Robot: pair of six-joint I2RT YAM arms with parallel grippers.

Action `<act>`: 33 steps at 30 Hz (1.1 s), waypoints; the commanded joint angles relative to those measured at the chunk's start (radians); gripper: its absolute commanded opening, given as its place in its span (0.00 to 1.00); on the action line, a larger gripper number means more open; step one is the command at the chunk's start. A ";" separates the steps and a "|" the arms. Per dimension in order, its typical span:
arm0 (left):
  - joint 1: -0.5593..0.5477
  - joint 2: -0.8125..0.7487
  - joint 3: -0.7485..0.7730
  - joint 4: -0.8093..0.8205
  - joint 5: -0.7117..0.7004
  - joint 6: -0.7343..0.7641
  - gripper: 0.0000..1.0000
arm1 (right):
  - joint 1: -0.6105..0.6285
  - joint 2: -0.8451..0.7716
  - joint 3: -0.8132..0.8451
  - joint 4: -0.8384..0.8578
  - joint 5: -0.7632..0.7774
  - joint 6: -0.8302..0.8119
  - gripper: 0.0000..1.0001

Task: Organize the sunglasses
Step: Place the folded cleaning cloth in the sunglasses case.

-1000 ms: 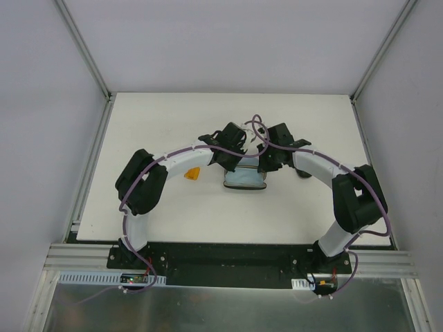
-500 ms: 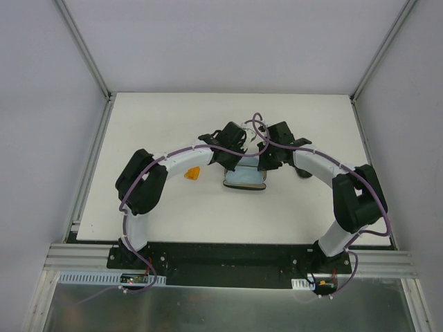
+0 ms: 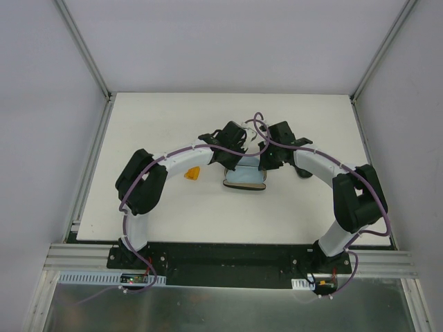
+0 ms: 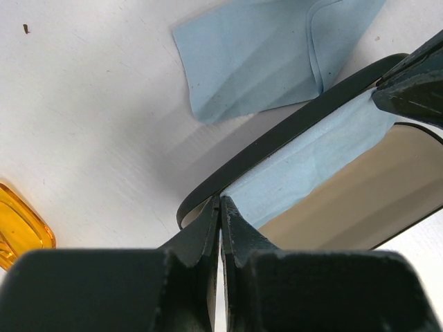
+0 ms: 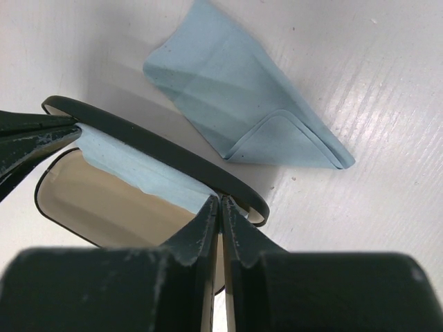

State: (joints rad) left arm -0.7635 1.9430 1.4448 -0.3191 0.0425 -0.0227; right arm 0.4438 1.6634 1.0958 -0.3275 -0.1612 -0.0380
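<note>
The orange sunglasses (image 3: pixel 194 173) lie on the table left of the case, and one orange lens shows in the left wrist view (image 4: pixel 17 232). The wire-framed pair is hidden. An open black case (image 3: pixel 244 181) with a beige inside (image 4: pixel 360 200) lies at the table's middle, with a light-blue cloth (image 4: pixel 311 166) spread in it. My left gripper (image 4: pixel 220 199) is shut on that cloth's left end at the case rim (image 4: pixel 277 135). My right gripper (image 5: pixel 220 199) is shut on the cloth (image 5: pixel 131 169) at the right end of the rim (image 5: pixel 159 149).
A second light-blue cloth (image 4: pixel 263 55) lies folded on the table just beyond the case, also in the right wrist view (image 5: pixel 242 111). A dark object (image 3: pixel 302 171) sits partly hidden behind my right arm. Metal frame posts border the white table (image 3: pixel 173 117).
</note>
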 commanded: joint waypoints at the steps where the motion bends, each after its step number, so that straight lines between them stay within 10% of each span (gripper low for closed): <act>1: 0.010 -0.024 0.037 0.002 -0.012 0.013 0.00 | -0.005 -0.028 0.026 0.004 0.000 -0.005 0.08; 33: 0.009 -0.036 0.045 0.002 -0.026 0.013 0.00 | -0.013 -0.040 0.022 0.013 -0.009 -0.002 0.10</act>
State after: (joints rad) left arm -0.7635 1.9427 1.4563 -0.3191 0.0414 -0.0154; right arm 0.4408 1.6447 1.0958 -0.3256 -0.1722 -0.0380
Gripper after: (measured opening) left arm 0.003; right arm 0.096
